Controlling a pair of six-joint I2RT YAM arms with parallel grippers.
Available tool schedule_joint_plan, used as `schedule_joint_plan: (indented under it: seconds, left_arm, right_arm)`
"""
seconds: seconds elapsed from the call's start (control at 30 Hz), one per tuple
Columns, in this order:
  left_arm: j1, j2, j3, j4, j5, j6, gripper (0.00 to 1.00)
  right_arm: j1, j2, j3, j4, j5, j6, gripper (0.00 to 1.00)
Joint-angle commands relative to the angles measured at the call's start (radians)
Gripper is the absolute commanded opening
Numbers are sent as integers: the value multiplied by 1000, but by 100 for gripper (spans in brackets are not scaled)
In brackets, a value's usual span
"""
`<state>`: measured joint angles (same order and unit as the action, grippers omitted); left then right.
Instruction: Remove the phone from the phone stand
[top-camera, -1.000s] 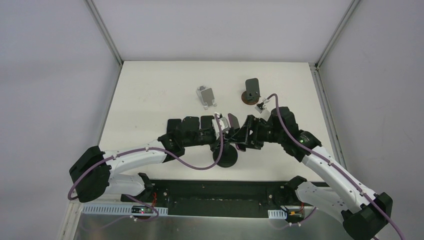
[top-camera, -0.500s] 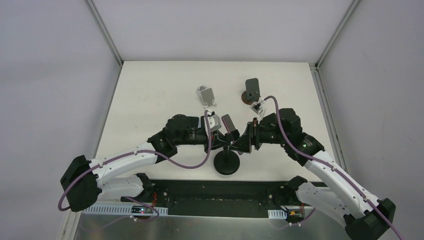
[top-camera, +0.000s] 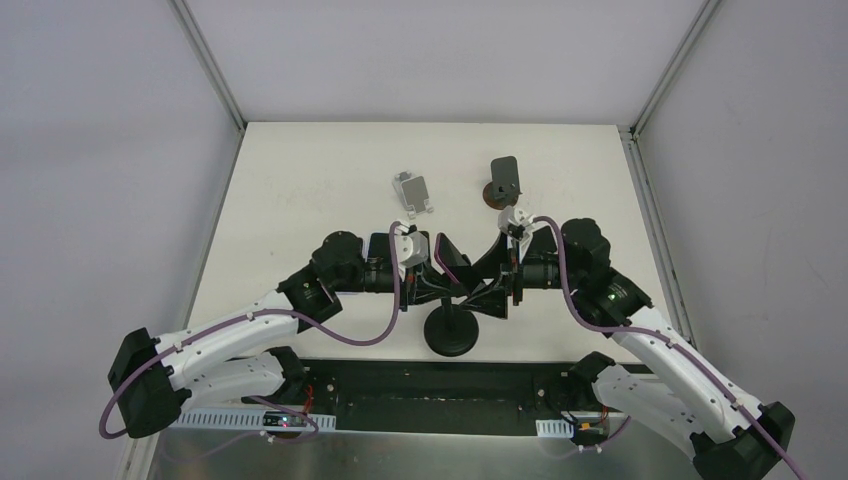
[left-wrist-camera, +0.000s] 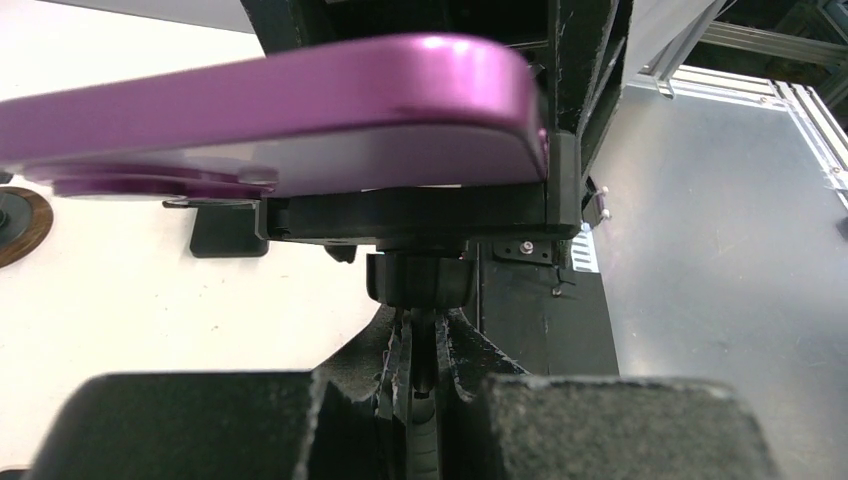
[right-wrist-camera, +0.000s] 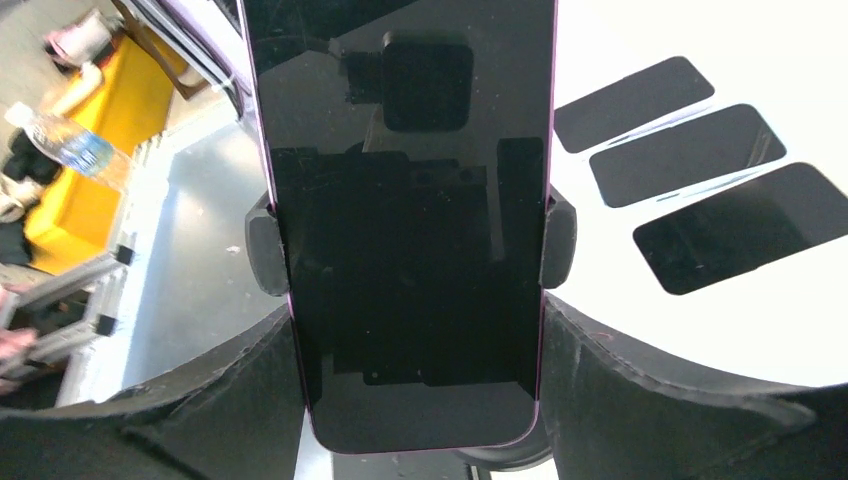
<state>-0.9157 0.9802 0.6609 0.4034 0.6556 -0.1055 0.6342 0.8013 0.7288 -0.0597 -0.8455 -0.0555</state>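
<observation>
A purple phone (top-camera: 446, 258) with a black screen (right-wrist-camera: 410, 220) sits in the side clamps (right-wrist-camera: 262, 255) of a black phone stand, which has a thin pole and a round base (top-camera: 450, 336). My right gripper (right-wrist-camera: 415, 400) is shut on the phone's lower part, one finger on each long edge; it shows in the top view (top-camera: 490, 288) just right of the stand. My left gripper (left-wrist-camera: 425, 375) is shut on the stand's pole (left-wrist-camera: 424, 335) just under the clamp head (left-wrist-camera: 420, 215). The phone (left-wrist-camera: 270, 110) lies above it in the left wrist view.
A silver phone stand (top-camera: 413, 192) and a dark stand on a brown round base (top-camera: 503, 180) sit farther back. Three dark phones (right-wrist-camera: 690, 152) lie side by side on the white table (top-camera: 300, 190), behind the left gripper. The metal front ledge (left-wrist-camera: 720, 250) is near.
The stand, the phone and the left gripper have shifted toward the near edge of the table. The left arm has drawn back to the left. Both grips have stayed the same.
</observation>
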Motion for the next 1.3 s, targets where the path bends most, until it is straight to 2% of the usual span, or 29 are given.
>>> schedule_joint_plan:
  seconds: [0.0, 0.43, 0.57, 0.97, 1.27]
  left_arm:
    - [-1, -88, 43, 95, 155, -45, 0]
    - [2, -97, 54, 55, 190, -34, 0]
    - [4, -89, 63, 42, 171, -44, 0]
    - [5, -167, 22, -15, -57, -29, 0]
    - [5, -176, 33, -53, -35, -5, 0]
  right_arm:
    - [-28, 11, 30, -44, 75, -249, 9]
    - [-28, 74, 118, -185, 90, -522, 9]
    - [-28, 89, 125, -180, 94, -535, 8]
    - [-27, 116, 139, -165, 87, -525, 8]
    - [-26, 136, 155, -172, 75, -537, 11]
